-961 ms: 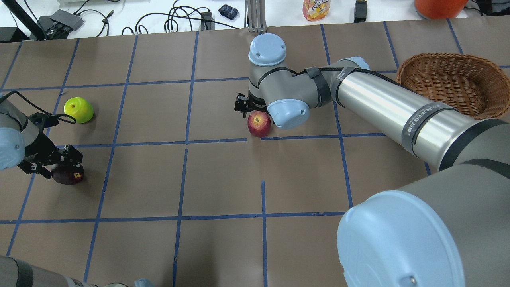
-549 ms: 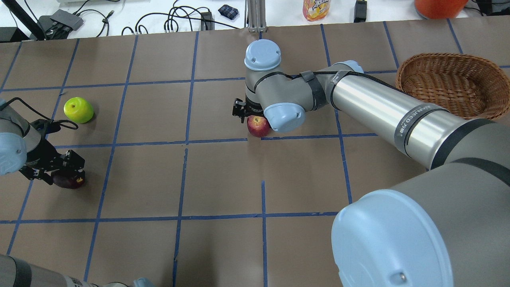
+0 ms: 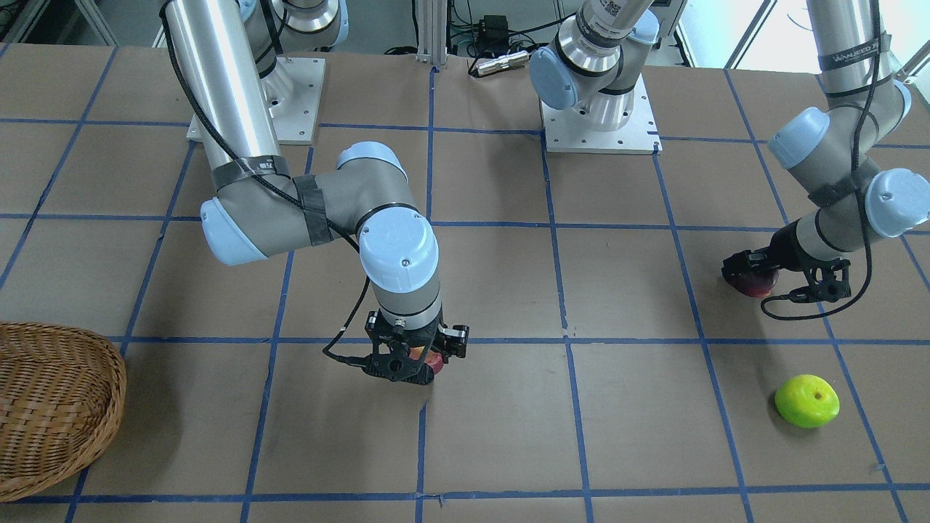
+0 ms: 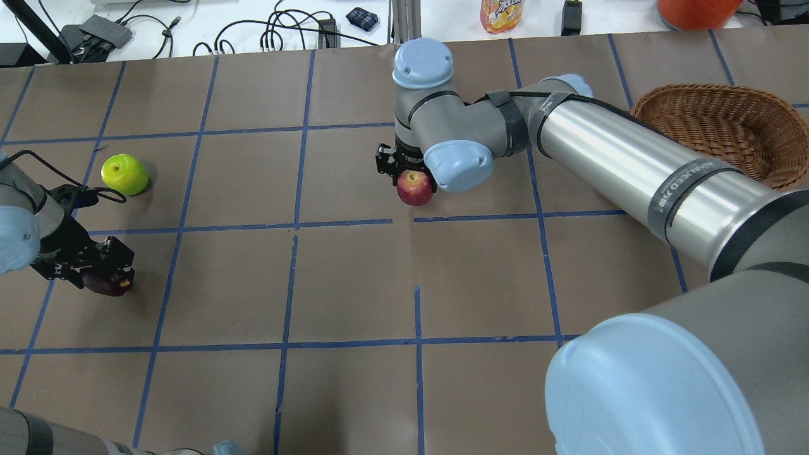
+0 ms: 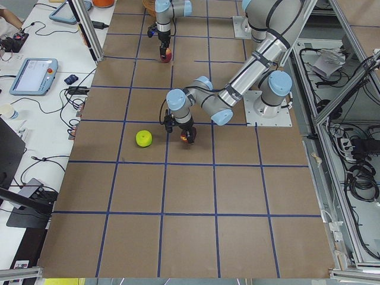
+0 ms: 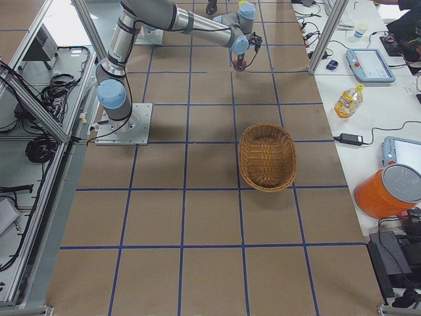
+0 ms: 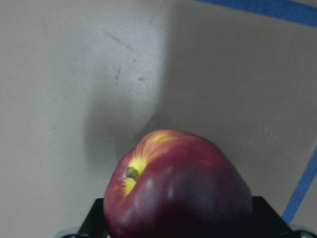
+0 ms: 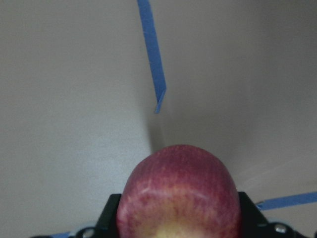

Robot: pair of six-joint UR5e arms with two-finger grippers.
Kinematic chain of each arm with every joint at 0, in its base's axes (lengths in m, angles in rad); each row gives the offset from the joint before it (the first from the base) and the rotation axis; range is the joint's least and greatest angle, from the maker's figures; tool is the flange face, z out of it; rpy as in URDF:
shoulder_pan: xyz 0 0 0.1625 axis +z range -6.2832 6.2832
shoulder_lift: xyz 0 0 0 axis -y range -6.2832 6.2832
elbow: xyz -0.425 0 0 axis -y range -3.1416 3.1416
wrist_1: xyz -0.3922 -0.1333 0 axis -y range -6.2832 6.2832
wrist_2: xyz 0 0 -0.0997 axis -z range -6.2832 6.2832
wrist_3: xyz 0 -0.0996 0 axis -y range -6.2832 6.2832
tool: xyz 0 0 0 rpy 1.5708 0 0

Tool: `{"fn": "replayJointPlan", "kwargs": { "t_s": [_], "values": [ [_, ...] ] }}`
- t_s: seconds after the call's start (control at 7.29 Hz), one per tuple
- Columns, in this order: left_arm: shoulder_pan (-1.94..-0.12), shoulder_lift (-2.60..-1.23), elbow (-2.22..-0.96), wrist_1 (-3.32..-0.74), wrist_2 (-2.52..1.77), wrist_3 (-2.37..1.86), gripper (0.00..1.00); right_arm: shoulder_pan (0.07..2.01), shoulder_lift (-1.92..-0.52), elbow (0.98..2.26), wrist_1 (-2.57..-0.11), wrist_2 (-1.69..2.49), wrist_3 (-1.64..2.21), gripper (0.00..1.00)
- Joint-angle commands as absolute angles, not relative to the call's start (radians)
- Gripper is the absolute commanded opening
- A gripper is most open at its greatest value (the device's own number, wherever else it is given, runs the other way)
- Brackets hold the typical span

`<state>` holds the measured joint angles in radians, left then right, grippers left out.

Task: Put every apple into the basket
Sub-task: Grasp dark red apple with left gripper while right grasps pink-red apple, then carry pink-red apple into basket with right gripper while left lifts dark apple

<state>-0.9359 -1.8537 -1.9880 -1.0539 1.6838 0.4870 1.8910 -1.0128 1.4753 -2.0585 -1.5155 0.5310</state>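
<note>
A smooth red apple is clamped by the right gripper at mid-table. A glossy maroon apple is grasped by the left gripper. A round lime apple is seen nearby on open brown paper. The oval wicker basket is set well apart, at the right edge.

— Left arm and right arm: silver tubes, grey joints, pale blue caps with small screws.
— Black tape and a black cable, too. Lettering at the frame's right reads "WANJEED", perhaps; it's small.
— Left gripper, right gripper: black. Base plates, top centre: pale, bolted.
</note>
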Motion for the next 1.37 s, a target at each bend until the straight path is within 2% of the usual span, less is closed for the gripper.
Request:
{"fn": "replayJointPlan", "kwargs": {
  "t_s": [0.0, 0.41, 0.82, 1.24],
  "values": [
    [-1.006, -1.794, -1.976, -1.133, 1.604, 0.457, 0.00, 1.739, -1.124, 1.372, -1.773, -1.520, 0.412, 0.00],
    [-1.440, -1.837, -1.941, -1.036, 1.410, -0.015, 0.00, 1.405, -1.152, 1.351, -1.690, -1.621, 0.104, 0.00],
    [-1.781, -1.942, -1.749, -0.968, 1.359, -0.250, 0.00, 1.176, -1.097, 1.347, -1.845, -1.698, -0.253, 0.00],
    [-1.883, -2.040, -1.735, -0.865, 1.430, -0.247, 0.00, 1.054, -1.000, 1.348, -1.919, -1.709, -0.392, 0.00]
  ]
}}
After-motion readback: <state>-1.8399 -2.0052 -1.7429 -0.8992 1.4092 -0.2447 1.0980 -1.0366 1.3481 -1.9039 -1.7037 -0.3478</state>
